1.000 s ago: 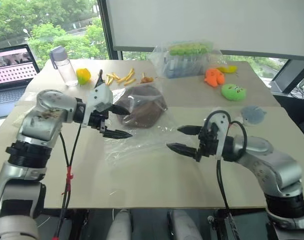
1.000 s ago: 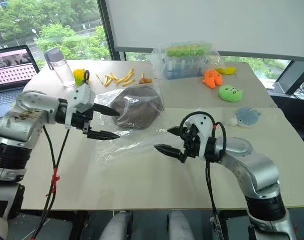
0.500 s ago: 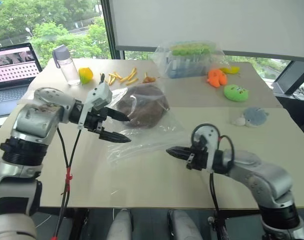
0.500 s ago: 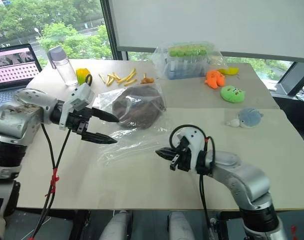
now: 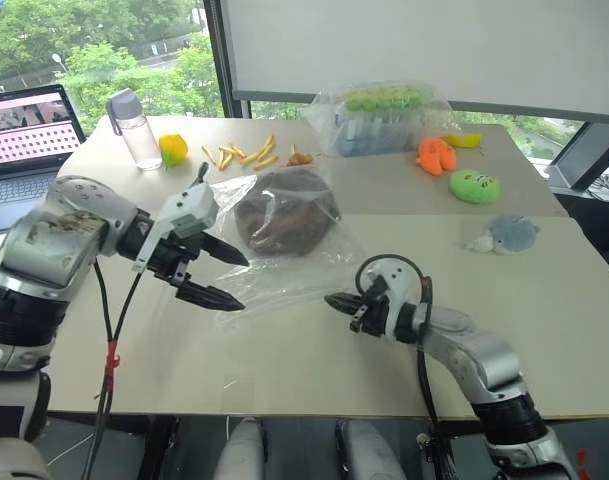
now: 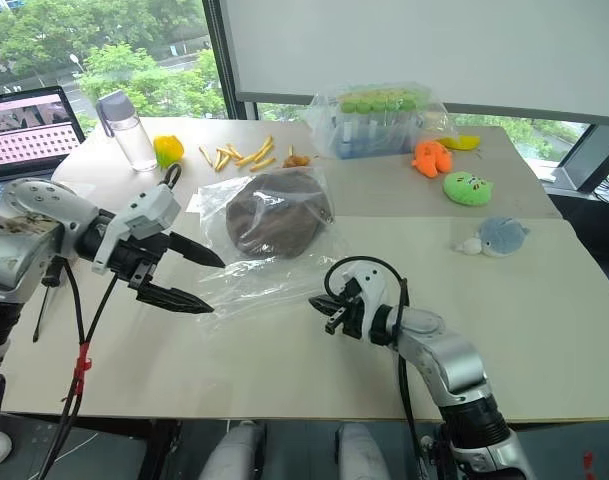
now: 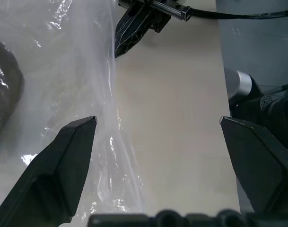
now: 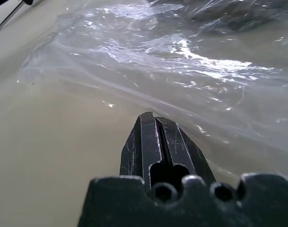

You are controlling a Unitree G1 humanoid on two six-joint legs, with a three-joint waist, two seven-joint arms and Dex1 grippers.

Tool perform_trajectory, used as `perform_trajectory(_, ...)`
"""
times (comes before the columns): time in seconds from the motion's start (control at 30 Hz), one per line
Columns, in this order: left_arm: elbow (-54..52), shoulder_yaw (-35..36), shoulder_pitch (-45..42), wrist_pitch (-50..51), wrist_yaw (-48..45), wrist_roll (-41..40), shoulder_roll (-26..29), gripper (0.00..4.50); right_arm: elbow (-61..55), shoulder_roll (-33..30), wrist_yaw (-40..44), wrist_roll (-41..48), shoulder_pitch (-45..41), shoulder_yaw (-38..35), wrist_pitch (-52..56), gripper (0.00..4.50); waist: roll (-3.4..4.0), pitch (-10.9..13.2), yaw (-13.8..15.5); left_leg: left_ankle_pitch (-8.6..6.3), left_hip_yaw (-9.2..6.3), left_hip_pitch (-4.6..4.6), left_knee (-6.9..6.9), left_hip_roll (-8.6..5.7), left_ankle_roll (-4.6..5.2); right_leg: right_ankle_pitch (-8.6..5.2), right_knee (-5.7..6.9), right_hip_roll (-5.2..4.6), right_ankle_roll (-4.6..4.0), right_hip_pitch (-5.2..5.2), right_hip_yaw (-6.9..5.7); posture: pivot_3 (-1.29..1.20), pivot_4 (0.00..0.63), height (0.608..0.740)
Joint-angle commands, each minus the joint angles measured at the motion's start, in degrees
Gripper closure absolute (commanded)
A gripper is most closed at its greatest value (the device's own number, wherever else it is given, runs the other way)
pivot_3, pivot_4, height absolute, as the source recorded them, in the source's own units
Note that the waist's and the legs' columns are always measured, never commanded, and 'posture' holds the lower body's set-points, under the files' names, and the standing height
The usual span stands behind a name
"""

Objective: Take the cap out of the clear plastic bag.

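The dark brown cap (image 5: 284, 210) lies inside the clear plastic bag (image 5: 284, 270) in the middle of the table. The bag's loose, crinkled plastic (image 8: 181, 61) spreads from the cap toward me. My left gripper (image 5: 239, 283) hovers open at the bag's left edge, its fingers (image 7: 63, 165) wide apart with nothing between them. My right gripper (image 5: 330, 298) is shut, low over the table, its tip at the bag's near right edge (image 7: 110, 94). I see no plastic between its closed fingers (image 8: 151, 142).
Along the far side of the table are a water bottle (image 5: 131, 130), a laptop (image 5: 24, 130), a yellow-green toy (image 5: 171, 150), scattered yellow sticks (image 5: 239, 155) and a bulky clear bag (image 5: 384, 118). Orange (image 5: 436, 155), green (image 5: 474, 185) and grey-blue (image 5: 509, 235) plush toys lie at the right.
My right gripper has shut and sunk forward to the bag's near edge. My left gripper, still open, has drawn back a little to the left.
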Motion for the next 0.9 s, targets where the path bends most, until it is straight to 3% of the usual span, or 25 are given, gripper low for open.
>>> perform_trajectory(0.03, -2.32, 0.86, 0.28, 0.18, -0.53, -0.65, 1.75, 0.00, 0.28, 1.53, -0.03, -1.79, -1.60, -0.01, -4.14, 4.44, 0.00, 0.00, -0.01, 0.00, 0.00, 0.00, 0.00, 0.02, 0.00, 0.00, 0.00, 0.02, 0.00, -0.01, 0.00, 0.00, 0.150, 0.740)
perform_trajectory(0.33, -3.06, -0.16, 1.66, -0.96, -1.99, 0.15, 3.98, 0.00, -3.93, 6.80, 1.29, 3.50, -3.06, -4.27, -6.00, 4.44, 0.01, 0.00, -0.08, 0.00, 0.00, -0.01, -0.03, 0.08, 0.00, 0.00, 0.01, 0.08, 0.00, -0.03, 0.01, 0.00, 0.150, 0.740)
perform_trajectory(0.53, -3.09, -0.25, 1.60, -1.01, -1.83, 0.17, 3.88, 0.00, -7.60, 6.08, 1.20, 5.89, -4.90, -4.43, -2.88, 4.44, 0.01, 0.00, -0.06, 0.00, 0.00, -0.01, -0.03, 0.11, 0.00, 0.00, 0.01, 0.10, 0.00, -0.03, 0.01, 0.00, 0.150, 0.740)
perform_trajectory(0.77, -1.65, 0.10, 0.27, -1.38, 0.87, 0.94, 1.47, 0.00, 0.66, 5.35, -4.16, -2.49, -7.80, -1.03, -3.49, 4.44, 0.01, 0.00, 0.01, 0.00, 0.00, -0.01, -0.03, 0.10, 0.00, 0.00, 0.00, 0.10, -0.02, -0.04, 0.02, 0.00, 0.150, 0.740)
perform_trajectory(0.9, -0.22, -0.13, -1.31, -1.76, 2.51, 1.82, -0.29, 0.00, 1.98, 6.59, -4.28, -2.60, -8.57, -1.66, -4.43, 4.44, 0.01, 0.00, 0.02, 0.00, 0.00, -0.04, -0.03, 0.10, 0.00, 0.01, 0.02, 0.10, -0.02, -0.05, 0.01, 0.00, 0.150, 0.740)
